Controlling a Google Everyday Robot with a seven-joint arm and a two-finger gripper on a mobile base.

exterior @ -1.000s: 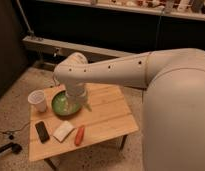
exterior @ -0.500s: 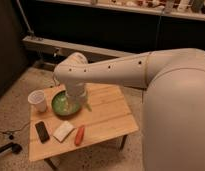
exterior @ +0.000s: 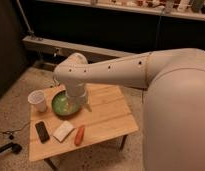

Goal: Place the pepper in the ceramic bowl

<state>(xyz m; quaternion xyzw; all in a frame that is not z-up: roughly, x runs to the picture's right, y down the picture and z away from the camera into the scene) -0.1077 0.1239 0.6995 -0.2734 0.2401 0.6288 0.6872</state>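
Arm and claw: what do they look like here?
The arm is a thick, smooth, off-white tube with a rounded joint and a row of small dark dots along its side; no loose cables show. The claw, equally pale, hangs over one side of the green ceramic bowl.

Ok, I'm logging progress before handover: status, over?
Gripper open, empty, well above the ceramic bowl. Pepper lying on the table, not picked up. White pad close beside it.
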